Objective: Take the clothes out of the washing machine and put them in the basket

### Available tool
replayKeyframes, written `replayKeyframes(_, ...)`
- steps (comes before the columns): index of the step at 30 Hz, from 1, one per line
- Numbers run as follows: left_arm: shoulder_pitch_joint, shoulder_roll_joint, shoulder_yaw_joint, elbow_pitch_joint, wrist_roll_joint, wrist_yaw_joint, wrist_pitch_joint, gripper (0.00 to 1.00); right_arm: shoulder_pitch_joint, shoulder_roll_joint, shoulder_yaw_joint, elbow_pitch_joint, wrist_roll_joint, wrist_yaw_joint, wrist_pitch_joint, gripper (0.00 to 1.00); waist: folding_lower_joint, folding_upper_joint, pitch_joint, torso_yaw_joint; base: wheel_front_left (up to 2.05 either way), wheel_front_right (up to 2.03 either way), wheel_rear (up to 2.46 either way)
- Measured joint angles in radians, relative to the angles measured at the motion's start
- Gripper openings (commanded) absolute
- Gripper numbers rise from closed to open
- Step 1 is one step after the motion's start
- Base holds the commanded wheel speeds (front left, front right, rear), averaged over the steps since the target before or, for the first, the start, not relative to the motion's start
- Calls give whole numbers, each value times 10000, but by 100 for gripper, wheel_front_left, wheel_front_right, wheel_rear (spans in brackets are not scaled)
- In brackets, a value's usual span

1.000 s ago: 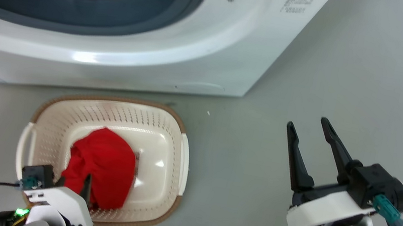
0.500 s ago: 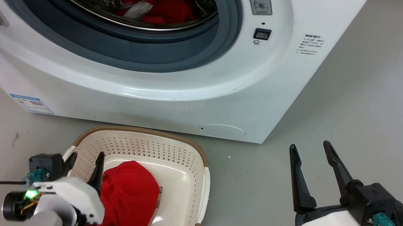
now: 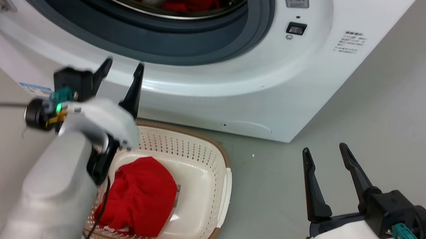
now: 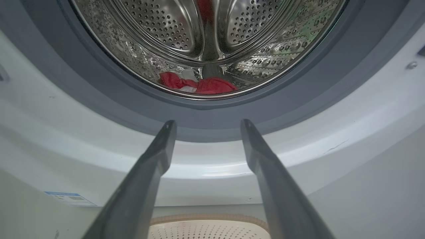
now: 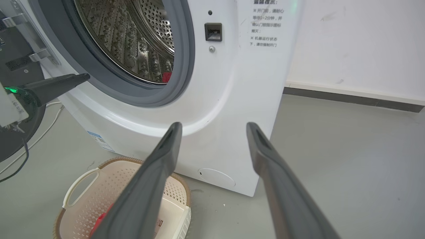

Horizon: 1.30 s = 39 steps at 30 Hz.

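Lifted since the earlier frame: left gripper (image 3: 124, 63), from over the basket (image 3: 211, 154) to the washing machine (image 3: 220, 77) front, jaws apart, empty. Remaining clothes (image 4: 199, 84) ahead of and above its tips, low in the drum (image 4: 159, 26) (one red piece (image 3: 142, 197) already basketed). Also spread, farther off: right gripper (image 3: 324, 148).

Holds the left gripper (image 3: 124, 64) high at the middle left of the head view, its two dark fingers (image 3: 134, 88) parted and pointing up the view with nothing between them. Carries it on a pale left forearm (image 3: 56, 188) that rises steeply from the bottom edge, a green light (image 3: 59, 106) glowing at the wrist. Sets the right gripper (image 3: 323, 148) low at the lower right, fingers spread wide, leaning a little toward the view's left, empty. Shows the same open spread along each pair in both wrist views.
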Motion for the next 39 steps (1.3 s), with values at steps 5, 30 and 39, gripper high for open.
replayKeyframes(5, -1633, 136, -284, 681, 59, -61, 0, 100, -218, 0, 226, -228, -96, 0, 27, 100, 1, 0, 628, 9, 0, 0, 0)
replayKeyframes(30, -8654, 2268, -1710, 4161, -102, -104, 2660, 100, -1235, -2, 2173, 435, 571, 0, -865, 100, 3, 0, 3415, -1716, 0, 0, 0)
replayKeyframes(39, -10048, 3032, -2144, 4663, 173, -104, 4157, 100, -1277, -6, 2736, 522, 890, 0, -1221, 100, 3, 0, 4309, -2406, 0, 0, 0)
